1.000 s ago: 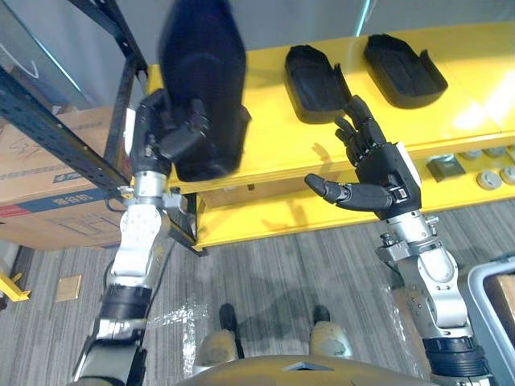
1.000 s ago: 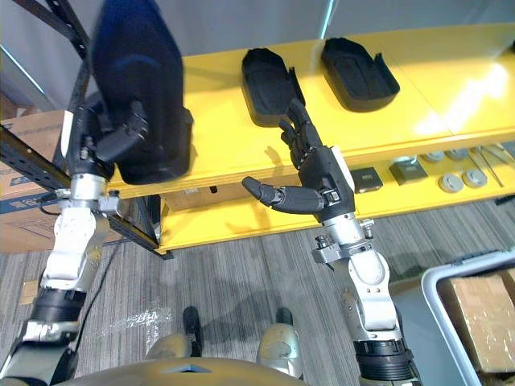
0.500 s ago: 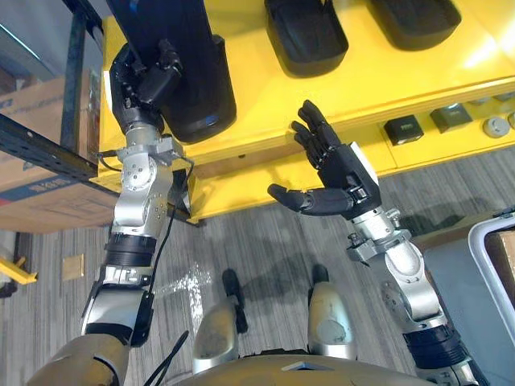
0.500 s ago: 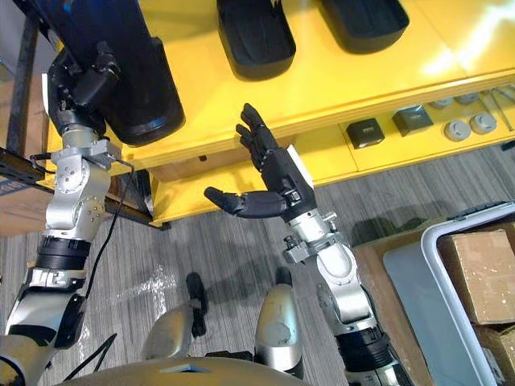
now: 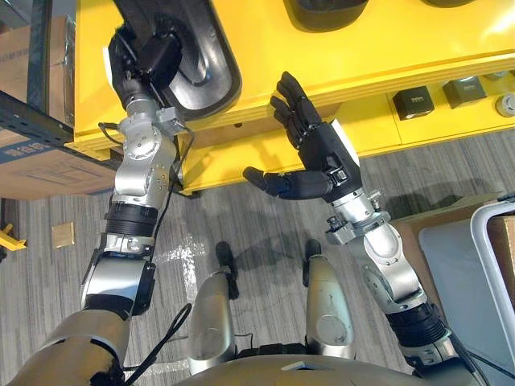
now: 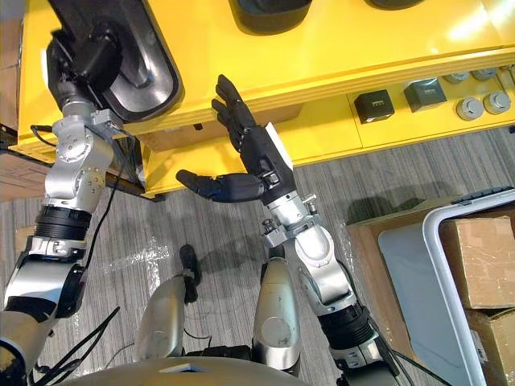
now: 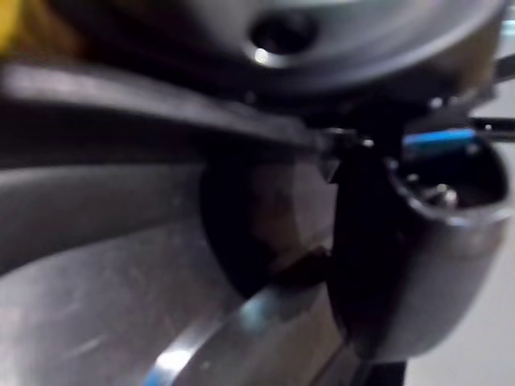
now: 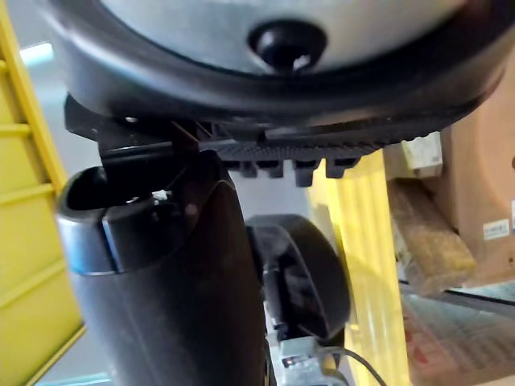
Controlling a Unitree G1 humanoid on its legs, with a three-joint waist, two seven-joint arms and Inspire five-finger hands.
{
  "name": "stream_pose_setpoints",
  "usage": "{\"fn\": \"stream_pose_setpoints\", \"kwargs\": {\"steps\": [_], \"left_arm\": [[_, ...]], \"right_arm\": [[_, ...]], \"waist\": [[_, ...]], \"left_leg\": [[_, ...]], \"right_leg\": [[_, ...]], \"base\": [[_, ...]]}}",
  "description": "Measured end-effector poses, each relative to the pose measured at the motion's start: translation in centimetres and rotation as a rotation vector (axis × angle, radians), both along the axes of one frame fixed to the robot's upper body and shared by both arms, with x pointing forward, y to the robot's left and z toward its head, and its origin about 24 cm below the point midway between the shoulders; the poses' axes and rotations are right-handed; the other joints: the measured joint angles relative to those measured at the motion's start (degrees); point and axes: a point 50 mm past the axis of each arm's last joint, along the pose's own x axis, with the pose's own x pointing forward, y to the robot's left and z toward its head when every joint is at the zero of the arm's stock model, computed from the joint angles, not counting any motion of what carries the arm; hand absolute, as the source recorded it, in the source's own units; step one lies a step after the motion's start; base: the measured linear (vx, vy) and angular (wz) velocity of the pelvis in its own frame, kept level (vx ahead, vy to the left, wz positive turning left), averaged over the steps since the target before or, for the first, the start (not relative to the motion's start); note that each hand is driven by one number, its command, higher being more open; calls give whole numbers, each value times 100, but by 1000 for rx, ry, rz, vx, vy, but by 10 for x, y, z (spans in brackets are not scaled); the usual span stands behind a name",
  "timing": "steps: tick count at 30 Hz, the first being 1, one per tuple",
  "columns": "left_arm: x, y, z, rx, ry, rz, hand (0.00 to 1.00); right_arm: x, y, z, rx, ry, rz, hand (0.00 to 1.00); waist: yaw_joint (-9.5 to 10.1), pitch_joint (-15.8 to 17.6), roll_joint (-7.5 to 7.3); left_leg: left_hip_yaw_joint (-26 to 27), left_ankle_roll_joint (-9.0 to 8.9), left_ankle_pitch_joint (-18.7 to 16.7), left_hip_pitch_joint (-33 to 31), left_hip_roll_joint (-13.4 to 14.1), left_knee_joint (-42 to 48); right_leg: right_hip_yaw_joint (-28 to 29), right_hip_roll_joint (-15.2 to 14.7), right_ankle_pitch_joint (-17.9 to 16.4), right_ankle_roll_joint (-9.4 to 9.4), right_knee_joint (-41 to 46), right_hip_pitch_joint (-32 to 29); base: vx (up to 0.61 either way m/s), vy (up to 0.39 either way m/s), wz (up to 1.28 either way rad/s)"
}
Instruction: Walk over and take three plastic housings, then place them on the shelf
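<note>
Left hand (image 5: 149,60) clasps housing (image 5: 213,76) on shelf (image 5: 362,40) edge; right hand (image 5: 322,153) spread.

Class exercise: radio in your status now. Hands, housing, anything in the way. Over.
Left hand shut on black housing, at yellow shelf's near edge. Right hand open, empty, before shelf front. Second housing farther along, apart; nothing blocking.

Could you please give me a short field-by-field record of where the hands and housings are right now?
Left hand: curled round a black housing
Held housing: over the yellow shelf, at its left front corner; contact unclear
Right hand: open, empty, in front of the shelf edge
Other housing: lying on the shelf, farther back
Lower level: small black box
Right side: bin holding a cardboard box
</note>
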Motion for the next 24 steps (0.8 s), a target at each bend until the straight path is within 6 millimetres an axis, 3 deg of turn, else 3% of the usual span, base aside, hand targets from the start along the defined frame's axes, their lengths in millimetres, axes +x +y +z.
{"fn": "stream_pose_setpoints", "kwargs": {"steps": [7,24], "left_arm": [[1,-7,2,45,-15,-5,100],[7,-5,3,35,11,124,100]], "right_arm": [[-6,12,8,22,-40,6,100],[-8,19,9,30,-41,28,100]], "waist": [[101,0,0],[72,-2,2]], "left_leg": [[154,31,-18,-85,67,67],[410,37,-40,15,164,142]], "right_leg": [[5,-10,5,-8,68,-88],[133,29,12,0,140,-98]], "base": [[0,0,1],[-7,-2,-4]]}}
